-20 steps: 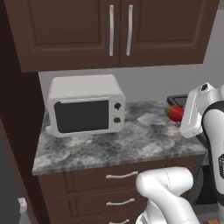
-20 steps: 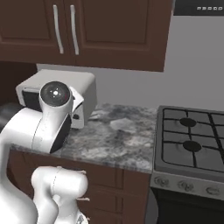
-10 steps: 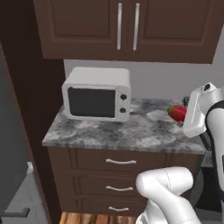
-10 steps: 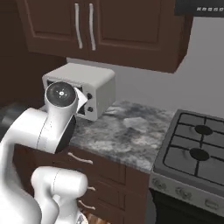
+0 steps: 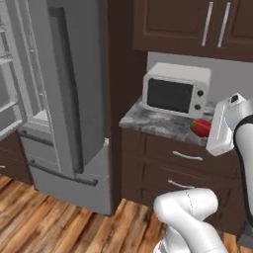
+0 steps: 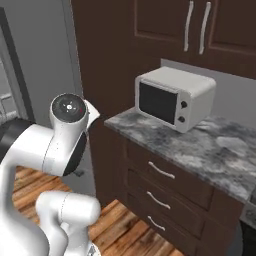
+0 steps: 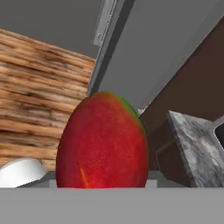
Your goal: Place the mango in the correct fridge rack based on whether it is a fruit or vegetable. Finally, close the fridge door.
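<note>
Between the jaws of the pincer (image 5: 205, 129), the mango (image 7: 103, 142) is held clear of the granite surface (image 6: 200, 150), its red body and narrow green edge seen close up in the hand view. In the left base view the mango (image 5: 201, 127) is seen as a red oval at the end of the white arm, level with the edge of the surface and just in front of the microwave (image 5: 177, 90). The pincer is judged to be clenched on the fruit: the finger tips themselves are hidden behind it, but the fruit is carried in the air with nothing beneath it. It is held low and forward, presumably so that it can be carried across to the fridge without being knocked against the cabinets.

Further left, the fridge door (image 5: 79, 94) is seen swung open, its long dark bar handle facing the room, and white shelves are glimpsed past it at the far left edge of the picture. The door is left open because the racks inside must be reached first; closing is judged to be the last step. The placing itself is not yet done, and the mango is well apart from the shelves. Which rack is meant for fruit cannot be told from these pictures. Below, a wooden floor (image 5: 54, 222) is shown.
</note>
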Motion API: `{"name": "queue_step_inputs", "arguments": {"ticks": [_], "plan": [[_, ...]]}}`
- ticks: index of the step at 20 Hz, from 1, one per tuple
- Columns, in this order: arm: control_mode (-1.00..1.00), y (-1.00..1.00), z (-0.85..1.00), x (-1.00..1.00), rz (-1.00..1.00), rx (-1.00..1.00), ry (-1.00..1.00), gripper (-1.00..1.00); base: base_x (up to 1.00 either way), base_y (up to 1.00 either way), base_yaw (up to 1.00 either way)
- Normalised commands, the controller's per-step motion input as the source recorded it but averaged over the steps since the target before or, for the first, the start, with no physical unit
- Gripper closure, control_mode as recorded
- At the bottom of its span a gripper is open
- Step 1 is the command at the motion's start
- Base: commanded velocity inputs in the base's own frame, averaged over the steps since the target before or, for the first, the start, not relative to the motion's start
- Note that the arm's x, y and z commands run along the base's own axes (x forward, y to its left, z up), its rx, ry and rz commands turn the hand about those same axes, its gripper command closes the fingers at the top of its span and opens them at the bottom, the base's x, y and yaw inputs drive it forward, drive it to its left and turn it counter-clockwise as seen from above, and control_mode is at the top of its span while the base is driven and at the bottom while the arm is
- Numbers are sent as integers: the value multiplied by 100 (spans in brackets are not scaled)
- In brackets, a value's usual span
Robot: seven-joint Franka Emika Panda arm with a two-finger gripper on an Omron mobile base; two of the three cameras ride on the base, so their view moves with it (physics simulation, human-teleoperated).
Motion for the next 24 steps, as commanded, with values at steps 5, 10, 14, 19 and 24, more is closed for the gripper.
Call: {"name": "queue_step_inputs", "arguments": {"ticks": [5,10,14,19,24], "plan": [[100,0,0,0,0,0,0,100,-4,100,39],[100,0,0,0,0,0,0,100,0,100,39],[100,0,0,0,0,0,0,100,0,100,37],[100,0,0,0,0,0,0,100,23,90,19],[100,0,0,0,0,0,0,100,46,49,-14]]}}
